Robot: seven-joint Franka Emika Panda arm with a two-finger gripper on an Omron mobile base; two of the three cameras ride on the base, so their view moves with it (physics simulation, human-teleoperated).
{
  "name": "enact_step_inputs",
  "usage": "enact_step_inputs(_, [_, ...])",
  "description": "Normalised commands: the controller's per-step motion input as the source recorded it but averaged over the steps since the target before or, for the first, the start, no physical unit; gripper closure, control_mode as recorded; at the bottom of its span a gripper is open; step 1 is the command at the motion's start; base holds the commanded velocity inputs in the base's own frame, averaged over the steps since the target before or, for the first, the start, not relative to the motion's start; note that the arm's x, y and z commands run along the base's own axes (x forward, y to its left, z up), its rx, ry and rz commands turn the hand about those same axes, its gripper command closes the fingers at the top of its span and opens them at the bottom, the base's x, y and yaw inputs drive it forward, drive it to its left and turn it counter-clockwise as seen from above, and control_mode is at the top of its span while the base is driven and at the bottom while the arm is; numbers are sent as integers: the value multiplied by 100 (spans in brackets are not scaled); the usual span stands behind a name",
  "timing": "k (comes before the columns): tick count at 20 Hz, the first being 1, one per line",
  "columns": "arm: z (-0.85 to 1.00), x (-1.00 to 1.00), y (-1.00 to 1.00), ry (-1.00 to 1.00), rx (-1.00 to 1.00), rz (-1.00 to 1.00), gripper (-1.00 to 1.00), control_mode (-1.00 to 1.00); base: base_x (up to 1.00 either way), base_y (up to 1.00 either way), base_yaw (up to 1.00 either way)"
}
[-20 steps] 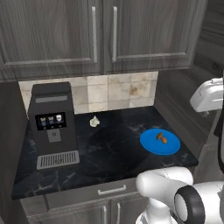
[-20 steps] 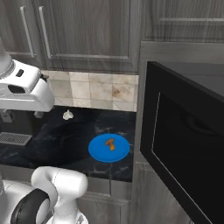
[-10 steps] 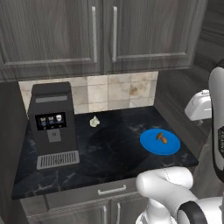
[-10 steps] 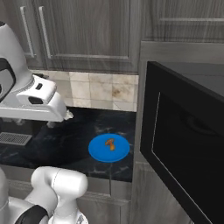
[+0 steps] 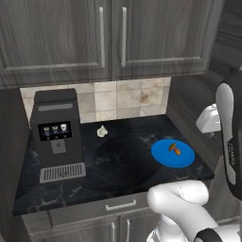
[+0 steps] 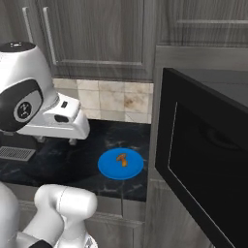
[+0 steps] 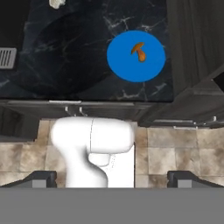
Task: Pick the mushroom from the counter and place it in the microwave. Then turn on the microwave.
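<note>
We find the tiny orange-brown mushroom [image 7: 138, 51] on its blue plate [image 7: 124, 65] far ahead of our claw [image 7: 112, 177] (fingers wide apart, empty), across the black stone surface [image 7: 78, 52].

Glossy white rounded arm [image 6: 43, 109], dark joint caps, possibly small printed markings, dark fingers [image 7: 43, 177]

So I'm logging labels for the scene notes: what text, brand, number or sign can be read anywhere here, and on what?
None can be read.
Coffee machine screen: three small icons, too blurred to read.
Robot arm joint: a small round mark, too small to read.
</note>
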Motion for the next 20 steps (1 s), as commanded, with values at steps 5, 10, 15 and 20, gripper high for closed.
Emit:
enact_step_inputs(5, [-42,44,-9,0,0,0,-100,-100,0,0,0])
enact_step_inputs(10, [-43,49,-8,0,0,0,-100,-100,0,0,0])
enact_step_inputs(15, [-43,51,-11,0,0,0,-100,-100,0,0,0])
enact_step_inputs(20, [-46,50,-18,0,0,0,-100,-100,0,0,0])
